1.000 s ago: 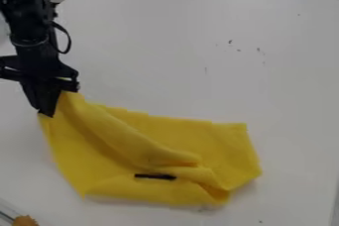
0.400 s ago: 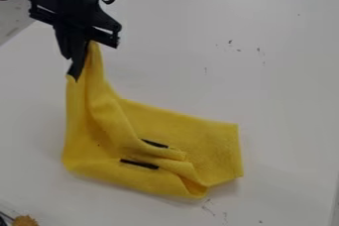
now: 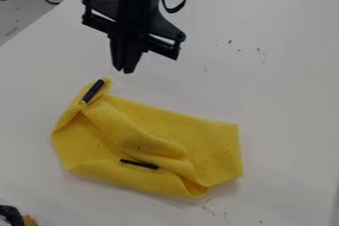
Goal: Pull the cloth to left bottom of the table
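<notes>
Folded yellow cloth (image 3: pixel 215 145) seen at the lower left of the white desk (image 3: pixel 285 91).
The tool (image 3: pixel 124 71) is held just beyond the cloth's upper-left corner, its fingertips parted by a narrow gap, with nothing gripped. One dark strip (image 3: pixel 93 91) is seen slanted at that corner; another dark strip (image 3: pixel 139 163) is set near the lower edge.

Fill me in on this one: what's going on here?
A black robot arm's gripper hangs near the upper-left corner of a yellow cloth without holding it. The cloth lies rumpled and partly folded on the white table, with two dark strips showing on it. It sits mostly in the view's lower left, though its right end extends past the middle, so whether the pull counts as finished is unclear.
</notes>
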`<state>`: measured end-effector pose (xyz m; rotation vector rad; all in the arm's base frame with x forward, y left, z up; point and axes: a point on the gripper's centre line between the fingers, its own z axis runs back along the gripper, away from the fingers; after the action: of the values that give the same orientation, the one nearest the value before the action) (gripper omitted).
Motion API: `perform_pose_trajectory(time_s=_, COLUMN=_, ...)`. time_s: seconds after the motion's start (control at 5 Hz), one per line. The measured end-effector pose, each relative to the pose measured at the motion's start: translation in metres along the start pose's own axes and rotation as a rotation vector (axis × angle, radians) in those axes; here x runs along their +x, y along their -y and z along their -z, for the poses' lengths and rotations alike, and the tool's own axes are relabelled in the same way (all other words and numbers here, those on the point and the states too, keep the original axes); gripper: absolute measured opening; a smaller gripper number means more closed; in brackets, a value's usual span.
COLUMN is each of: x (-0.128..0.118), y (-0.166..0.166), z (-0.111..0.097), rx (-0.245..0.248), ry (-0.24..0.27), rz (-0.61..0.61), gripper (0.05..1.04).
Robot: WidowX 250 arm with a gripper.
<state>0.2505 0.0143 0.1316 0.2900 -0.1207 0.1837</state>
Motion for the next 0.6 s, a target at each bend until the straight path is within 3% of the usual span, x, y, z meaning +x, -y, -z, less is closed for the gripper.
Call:
perform_pose_trajectory(time_s=0.2, x=-0.011, y=0.025, z=-0.01, rx=0.005, ry=-0.007, rz=0.024, gripper=0.075)
perform_pose_trajectory(time_s=0.4, x=-0.013, y=0.042, z=-0.011, rx=-0.01, ry=-0.009, rz=0.052, gripper=0.229)
perform_pose_trajectory(time_s=0.6, x=-0.012, y=0.048, z=-0.007, rx=-0.051, ry=0.009, rz=0.053, gripper=0.482)
